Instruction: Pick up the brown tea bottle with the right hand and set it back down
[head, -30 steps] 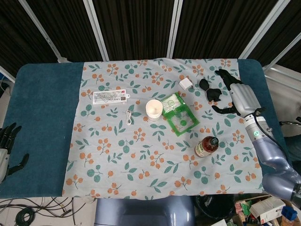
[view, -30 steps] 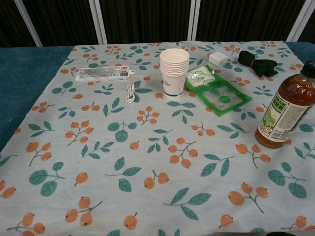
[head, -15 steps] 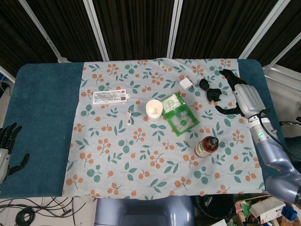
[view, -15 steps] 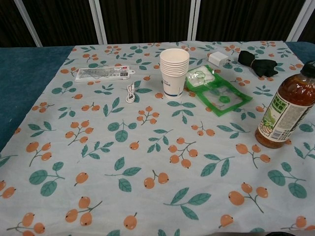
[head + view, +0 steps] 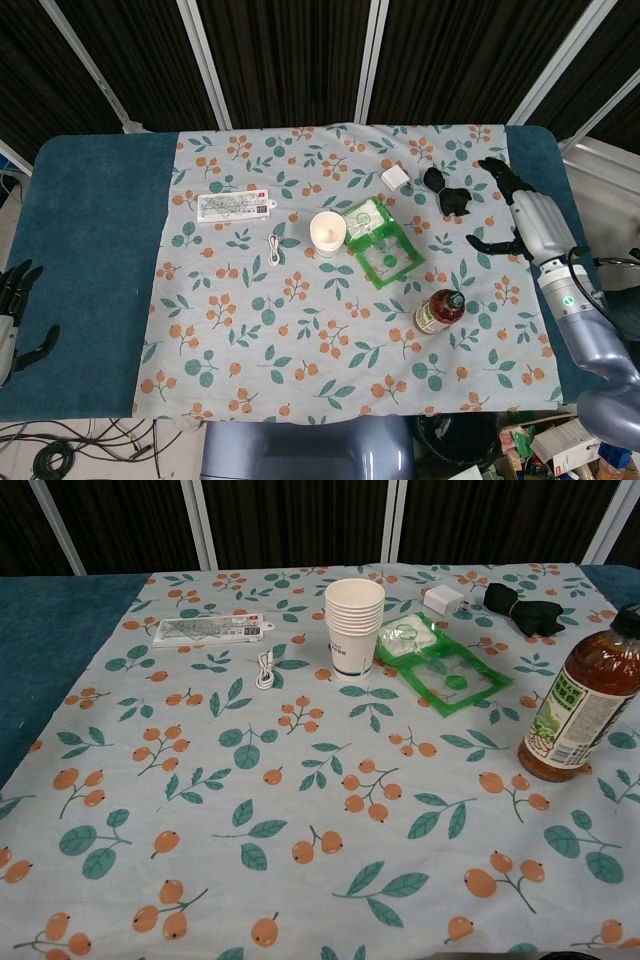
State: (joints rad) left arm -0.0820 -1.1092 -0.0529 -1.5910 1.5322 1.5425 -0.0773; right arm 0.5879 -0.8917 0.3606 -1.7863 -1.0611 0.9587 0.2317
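Bottle stands apart from right hand fingers

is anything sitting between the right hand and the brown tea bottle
Nothing visible does. In the head view the right hand is open near the table's right edge, and the brown tea bottle stands upright nearer the front edge, with only bare cloth between them. The black bundle lies off that line, further back.
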